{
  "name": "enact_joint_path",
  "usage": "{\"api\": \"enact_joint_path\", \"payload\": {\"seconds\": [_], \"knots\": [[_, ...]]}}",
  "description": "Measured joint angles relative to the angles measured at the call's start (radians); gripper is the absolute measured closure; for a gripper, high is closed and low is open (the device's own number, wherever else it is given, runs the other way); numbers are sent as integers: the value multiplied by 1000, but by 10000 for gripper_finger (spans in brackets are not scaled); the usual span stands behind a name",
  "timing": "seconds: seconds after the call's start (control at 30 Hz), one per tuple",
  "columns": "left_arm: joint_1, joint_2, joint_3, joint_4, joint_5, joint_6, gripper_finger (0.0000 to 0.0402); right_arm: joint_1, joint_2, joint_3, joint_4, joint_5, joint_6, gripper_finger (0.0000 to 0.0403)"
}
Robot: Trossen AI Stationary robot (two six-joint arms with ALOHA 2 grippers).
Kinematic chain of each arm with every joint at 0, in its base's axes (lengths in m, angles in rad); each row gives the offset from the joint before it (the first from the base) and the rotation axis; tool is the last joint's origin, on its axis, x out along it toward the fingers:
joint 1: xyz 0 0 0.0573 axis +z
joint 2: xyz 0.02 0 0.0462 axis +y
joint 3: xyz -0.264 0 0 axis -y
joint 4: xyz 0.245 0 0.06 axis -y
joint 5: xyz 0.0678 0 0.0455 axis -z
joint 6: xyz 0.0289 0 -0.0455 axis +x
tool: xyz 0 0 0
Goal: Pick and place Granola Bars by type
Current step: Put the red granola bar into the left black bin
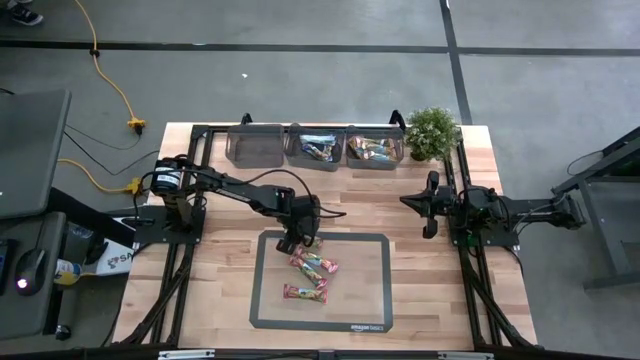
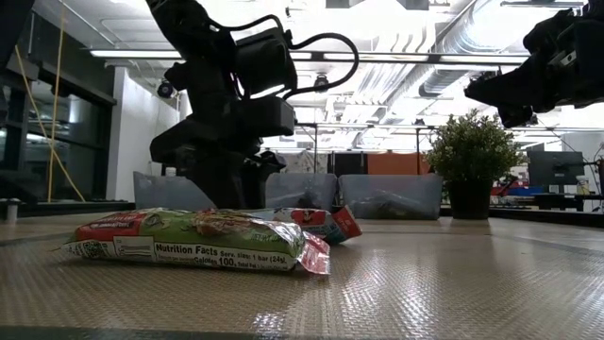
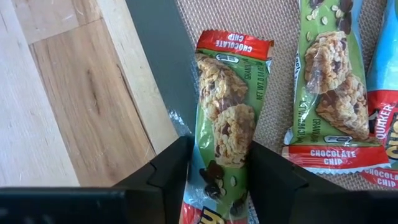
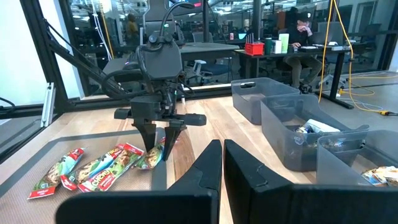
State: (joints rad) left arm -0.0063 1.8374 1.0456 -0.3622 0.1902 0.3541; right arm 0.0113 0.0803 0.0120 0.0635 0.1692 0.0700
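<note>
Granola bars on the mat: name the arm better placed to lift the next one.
Left. The left gripper already straddles a green chocolate chip bar on the mat; the right gripper waits off it, shut.

The wooden tabletop (image 1: pixel 220 290) carries a grey-bordered mat (image 1: pixel 372 285) at its middle. Beyond the mat, three grey bins (image 1: pixel 256 145) stand in a row along the far edge, a potted plant (image 1: pixel 431 132) just beside them. Granola Bars (image 1: pixel 305 293) lie on the mat.

Read on green-and-red shiny-wrapped granola bar (image 3: pixel 233 118): "CHOCOLATE CHIP". Same wording on neighbouring green-wrapped bar (image 3: pixel 329 81). On front bar's white panel (image 2: pixel 189 247): "Nutrition Facts", "100". On dark-bordered grey mat (image 1: pixel 366 326): "amazon basics".
</note>
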Motion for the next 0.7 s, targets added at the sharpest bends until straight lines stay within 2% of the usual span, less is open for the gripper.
{"api": "enact_joint_path", "payload": {"seconds": [0.33,0.5,0.7], "knots": [[-2,-2,20,-14,-24,-38,276,0,0,0,0,0,0,402],[-3,-1,31,-21,-90,-37,282,0,0,0,0,0,0,402],[-2,-1,34,-32,-105,-36,283,0,0,0,0,0,0,402]]}}
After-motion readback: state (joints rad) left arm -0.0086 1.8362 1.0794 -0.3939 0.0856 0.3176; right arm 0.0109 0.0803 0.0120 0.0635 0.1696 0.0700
